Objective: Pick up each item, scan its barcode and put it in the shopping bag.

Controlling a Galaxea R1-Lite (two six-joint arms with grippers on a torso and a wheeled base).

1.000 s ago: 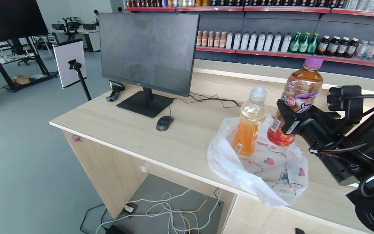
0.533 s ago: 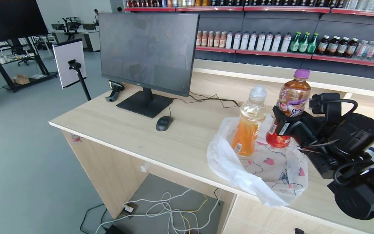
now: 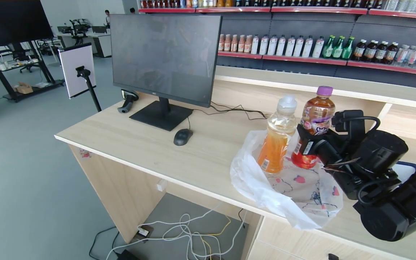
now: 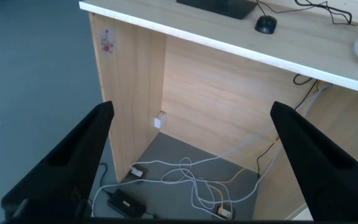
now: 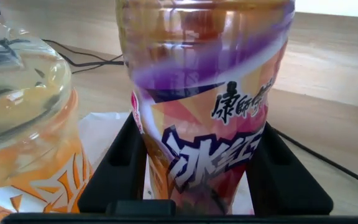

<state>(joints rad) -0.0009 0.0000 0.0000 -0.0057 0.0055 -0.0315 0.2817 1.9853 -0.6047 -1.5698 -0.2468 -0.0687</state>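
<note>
The right gripper (image 3: pixel 307 142) clamps the purple-capped bottle (image 3: pixel 315 115) upright, its base low over the bag (image 3: pixel 302 191), just beside the orange bottle (image 3: pixel 276 142). The left gripper (image 4: pixel 191 109), jaws apart, hangs well away in front of the desk (image 3: pixel 139 144).

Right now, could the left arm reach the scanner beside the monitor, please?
Probably yes: the left gripper hangs open and empty in front of the desk, and nothing stands between its near edge and the scanner left of the monitor. Whether the arm stretches that far is uncertain.
</note>
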